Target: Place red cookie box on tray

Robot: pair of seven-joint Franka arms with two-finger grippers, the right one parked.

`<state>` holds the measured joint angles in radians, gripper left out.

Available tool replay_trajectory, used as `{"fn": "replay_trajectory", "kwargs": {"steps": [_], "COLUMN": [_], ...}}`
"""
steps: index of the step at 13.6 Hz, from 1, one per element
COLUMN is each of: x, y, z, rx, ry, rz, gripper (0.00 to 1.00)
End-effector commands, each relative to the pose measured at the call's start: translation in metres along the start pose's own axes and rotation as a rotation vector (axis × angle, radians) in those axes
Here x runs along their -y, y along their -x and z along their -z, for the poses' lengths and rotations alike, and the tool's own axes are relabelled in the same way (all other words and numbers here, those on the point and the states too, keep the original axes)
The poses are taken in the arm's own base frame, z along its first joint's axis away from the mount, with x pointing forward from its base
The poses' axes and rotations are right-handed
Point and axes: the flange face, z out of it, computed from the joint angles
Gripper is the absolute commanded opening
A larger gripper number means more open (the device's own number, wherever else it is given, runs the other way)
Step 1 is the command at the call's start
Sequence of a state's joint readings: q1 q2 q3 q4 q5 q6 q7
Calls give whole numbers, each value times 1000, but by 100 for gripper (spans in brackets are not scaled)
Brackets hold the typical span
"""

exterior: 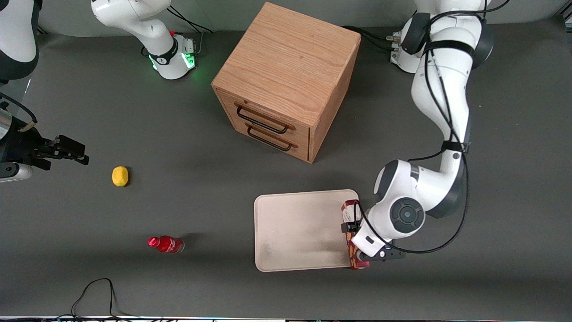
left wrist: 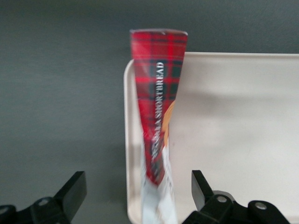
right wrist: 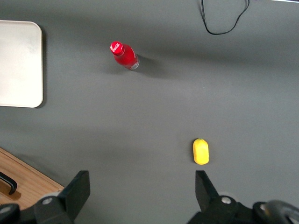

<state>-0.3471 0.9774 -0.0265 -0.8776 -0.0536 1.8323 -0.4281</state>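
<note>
Red tartan shortbread box [left wrist: 158, 107] stands on edge along the tray [exterior: 295, 232] rim nearest the working arm, long axis twelve-to-six toward the front camera. Fingers [left wrist: 70, 189] gape wide, gripping nothing, straddling its white end directly below the gripper [left wrist: 140, 196].

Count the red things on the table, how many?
2: the red cookie box on the tray's edge under the open hand, and a small red bottle near the lemon.

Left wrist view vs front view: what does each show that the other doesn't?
Left wrist only: the gripper open, its fingers apart and clear of the box, which stands on edge at the tray rim. Front only: cabinet, lemon, bottle; the arm partly hides the fingers. Both: box and tray.
</note>
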Motion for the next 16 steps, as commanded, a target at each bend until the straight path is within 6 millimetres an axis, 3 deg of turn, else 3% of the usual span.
{"fn": "replay_trajectory", "kwargs": {"steps": [1,2,4,9,13,16], "x": [14,17,28,104,185,211], "y": [15,24,44,110,134,158], "z": [66,90,115,167,209,231], "rx": [31,44,56,49,60,40], "ry": [-34,-40,-49,-49,-45,-95], "rz": [5,5,6,3,9,13], "gripper": [100,100,100,100,100,100]}}
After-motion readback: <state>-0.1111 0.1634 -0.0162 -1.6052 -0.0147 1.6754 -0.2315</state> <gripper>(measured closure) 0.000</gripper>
